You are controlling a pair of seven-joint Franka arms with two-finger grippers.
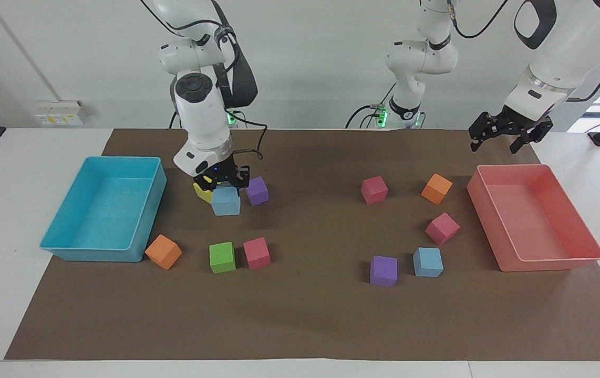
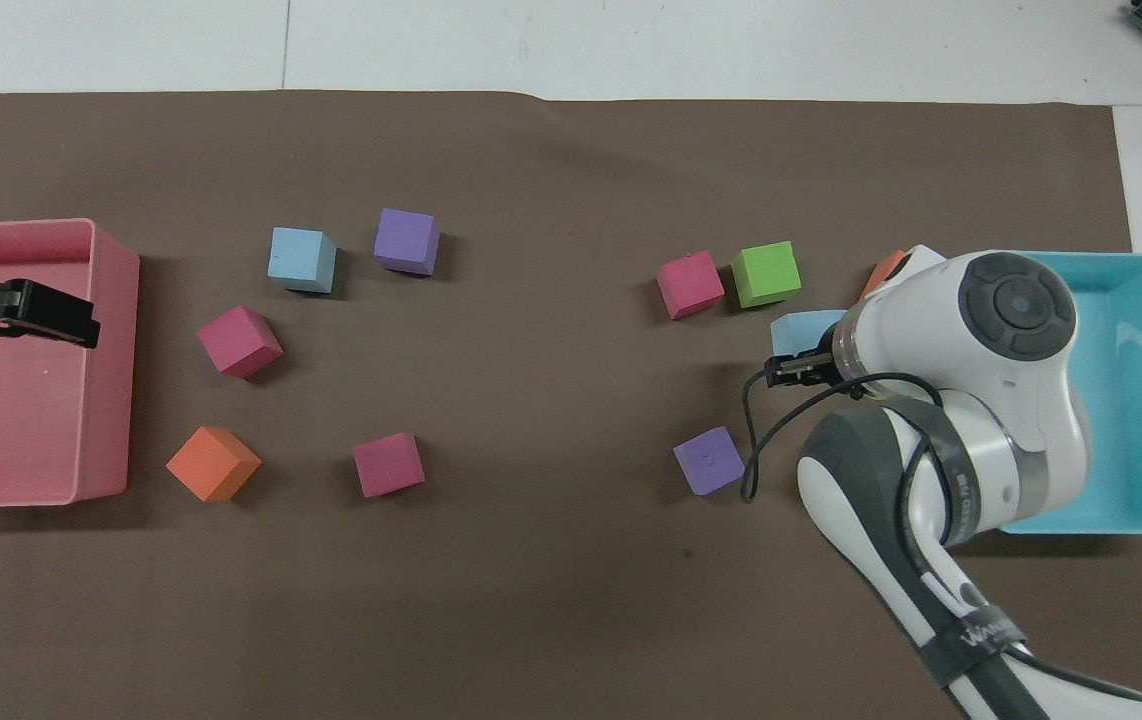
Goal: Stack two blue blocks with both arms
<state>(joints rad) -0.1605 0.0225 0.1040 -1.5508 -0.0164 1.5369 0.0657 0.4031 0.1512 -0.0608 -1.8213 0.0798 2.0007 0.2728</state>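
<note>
In the overhead view the right arm is covering most of the held blue block [image 1: 226,201] and of the orange cube [image 2: 887,268] near the turquoise bin [image 1: 69,247]. The right pincer [image 1: 221,185] is pinching this block from above, lifting it over the desk [image 1: 305,325] beside a purple cube [image 1: 257,190]. The second blue block [image 1: 428,262] is lying toward the left arm's end, while the left pincer [image 1: 507,135] is waiting spread over the pink bin [image 1: 552,265].
</note>
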